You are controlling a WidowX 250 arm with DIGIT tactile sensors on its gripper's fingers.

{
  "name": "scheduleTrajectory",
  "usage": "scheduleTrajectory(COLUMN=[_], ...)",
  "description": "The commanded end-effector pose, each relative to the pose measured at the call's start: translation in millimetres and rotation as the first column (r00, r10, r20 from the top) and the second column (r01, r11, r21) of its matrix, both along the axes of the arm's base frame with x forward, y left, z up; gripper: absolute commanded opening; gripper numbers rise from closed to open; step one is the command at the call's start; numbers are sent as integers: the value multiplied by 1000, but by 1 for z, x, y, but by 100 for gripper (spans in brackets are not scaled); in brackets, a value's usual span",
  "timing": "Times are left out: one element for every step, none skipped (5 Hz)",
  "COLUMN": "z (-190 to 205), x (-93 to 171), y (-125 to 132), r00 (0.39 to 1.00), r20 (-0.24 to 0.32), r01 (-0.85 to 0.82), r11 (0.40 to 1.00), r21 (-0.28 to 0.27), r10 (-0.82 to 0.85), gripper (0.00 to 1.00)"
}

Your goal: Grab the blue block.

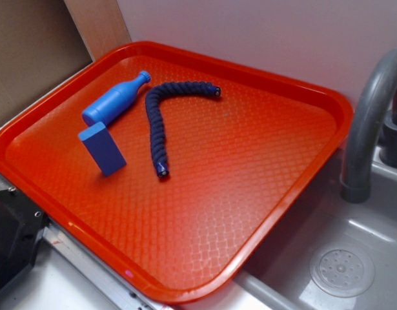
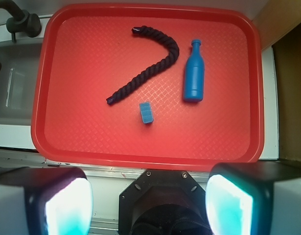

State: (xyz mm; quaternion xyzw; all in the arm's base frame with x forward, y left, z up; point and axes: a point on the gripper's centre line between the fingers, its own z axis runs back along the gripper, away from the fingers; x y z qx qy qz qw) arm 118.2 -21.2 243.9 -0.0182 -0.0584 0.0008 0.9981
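From the exterior view, the blue block stands on edge at the left of the red tray — just near of the blue bottle, left of the dark rope. In the wrist view, the block sits mid-tray, between rope and bottle — the fingers spread wide apart, holding nothing, well clear of the tray.

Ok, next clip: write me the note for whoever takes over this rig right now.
Pincer: open, empty, held high above the near edge of the red tray, touching nothing.
Blue block: standing on edge on the tray, just beside the base of the blue bottle, which lies on its side; the dark rope curves along its other side, apart from it.
Done: nothing yet, block untouched.
Left: move over the block, descend, close on it, lift.
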Motion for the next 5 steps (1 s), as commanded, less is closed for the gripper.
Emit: scheduleTrajectory(z=[0,-16,-32,-59,-95], x=[0,24,46,64,67], y=[0,-8,-11,-9,-6], r00=[1000,998,993,992,995], r20=[0,63,116,122,36], r01=[0,-10,1,31,87], r11=[1000,1000,1000,999,994], r21=[0,3,28,33,59], r10=[0,10,-4,-34,-89], gripper=[100,100,100,100,100])
